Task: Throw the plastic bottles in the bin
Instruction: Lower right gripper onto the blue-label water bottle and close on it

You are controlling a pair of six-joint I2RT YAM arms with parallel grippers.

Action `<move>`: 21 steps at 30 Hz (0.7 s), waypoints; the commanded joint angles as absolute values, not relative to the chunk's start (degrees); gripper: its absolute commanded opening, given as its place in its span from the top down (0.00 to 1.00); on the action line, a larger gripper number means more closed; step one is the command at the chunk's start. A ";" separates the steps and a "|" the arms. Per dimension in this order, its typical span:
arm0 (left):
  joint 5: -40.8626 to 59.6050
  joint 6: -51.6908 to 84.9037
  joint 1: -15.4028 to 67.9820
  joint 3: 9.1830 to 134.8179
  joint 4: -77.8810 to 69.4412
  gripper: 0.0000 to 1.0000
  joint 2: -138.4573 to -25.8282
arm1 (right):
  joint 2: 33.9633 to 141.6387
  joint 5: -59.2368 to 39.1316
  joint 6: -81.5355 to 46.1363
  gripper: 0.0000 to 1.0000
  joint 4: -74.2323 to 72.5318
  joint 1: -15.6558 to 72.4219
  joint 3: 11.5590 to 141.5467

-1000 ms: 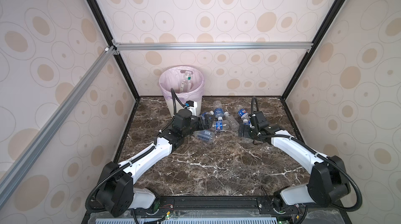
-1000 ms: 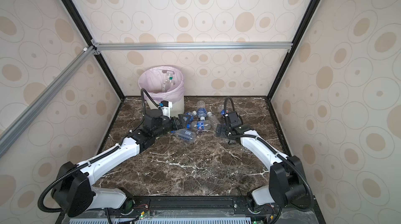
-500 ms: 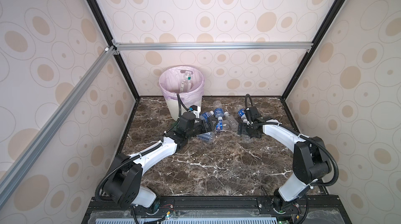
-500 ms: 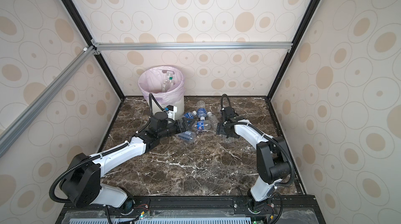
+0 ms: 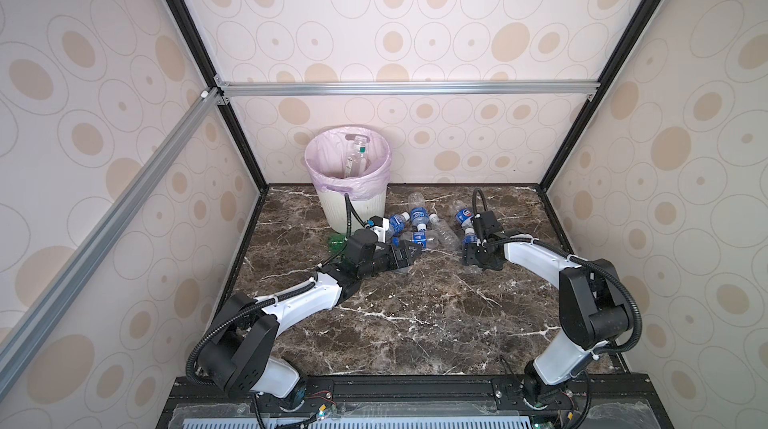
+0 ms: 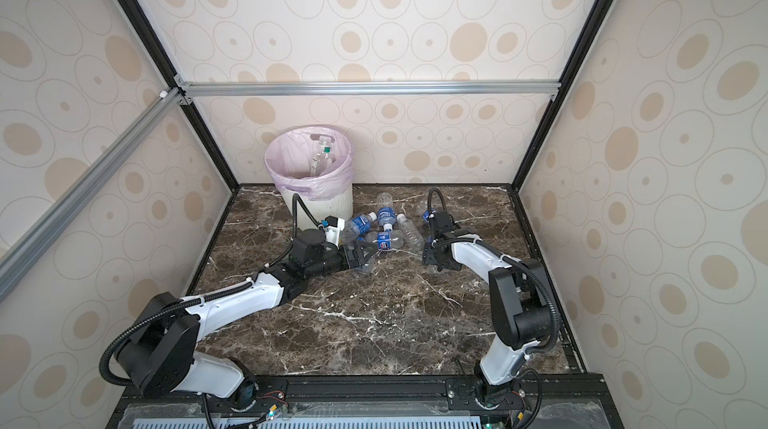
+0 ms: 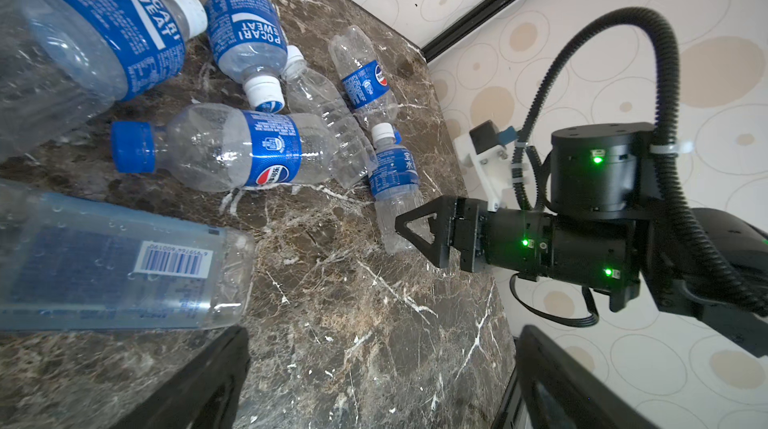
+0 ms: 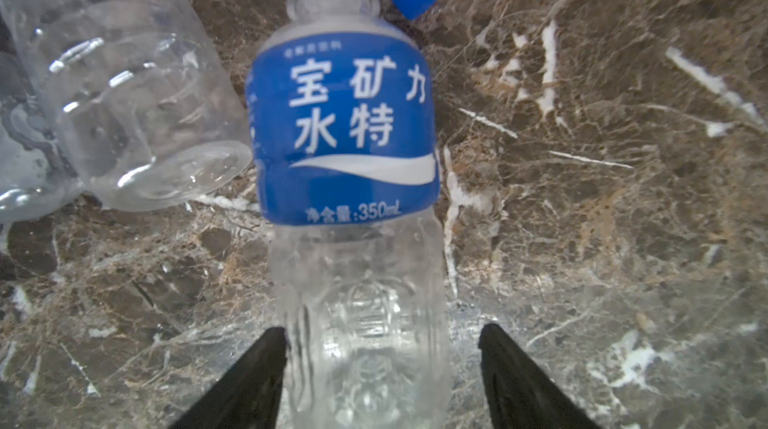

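Observation:
Several plastic bottles (image 5: 417, 219) lie in a heap on the marble to the right of the bin (image 5: 365, 215), which also shows in the other top view as the bin (image 6: 328, 206). One clear bottle (image 5: 356, 156) leans inside it. My right gripper (image 8: 383, 329) is open, its jaws either side of a white-capped, blue-labelled bottle (image 8: 345, 127); one finger touches it and the other stands a little off. My left gripper (image 7: 382, 331) is wide open over bare marble, beside a clear bottle with a barcode (image 7: 124, 260). In both top views it is the left gripper (image 5: 411, 254) at the heap's near edge.
A green bottle (image 5: 337, 241) lies at the bin's foot, behind my left arm. A Pepsi-labelled bottle (image 7: 232, 152) and two Pocari Sweat bottles (image 7: 245, 36) lie just beyond my left gripper. Black frame posts and papered walls close in the marble floor (image 5: 415, 323).
The right gripper's jaws have narrowed around the white-capped bottle. My left gripper has slid right and nearer, along the heap's edge, still wide open.

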State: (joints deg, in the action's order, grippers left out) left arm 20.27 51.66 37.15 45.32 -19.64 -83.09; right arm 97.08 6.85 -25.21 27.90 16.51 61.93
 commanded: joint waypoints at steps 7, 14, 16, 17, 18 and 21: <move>19.55 50.68 41.46 51.89 -20.37 0.01 -87.27 | 98.42 2.87 -24.30 0.48 23.93 16.51 58.81; 16.57 55.72 42.70 49.06 -24.80 0.01 -86.46 | 92.42 -1.82 -26.13 0.54 20.20 16.50 51.14; 15.32 56.64 43.29 48.14 -25.62 0.01 -85.98 | 90.49 -2.81 -26.52 0.54 19.84 16.48 49.30; 14.90 56.80 43.57 47.93 -25.66 0.01 -85.87 | 89.84 -3.03 -26.63 0.54 19.95 16.52 48.64; 14.56 56.80 43.84 47.95 -25.66 0.01 -85.78 | 89.08 -3.27 -26.63 0.55 20.03 16.60 48.03; 14.01 56.47 44.33 48.05 -24.80 0.01 -85.94 | 86.67 -4.25 -26.07 0.56 20.73 16.60 46.85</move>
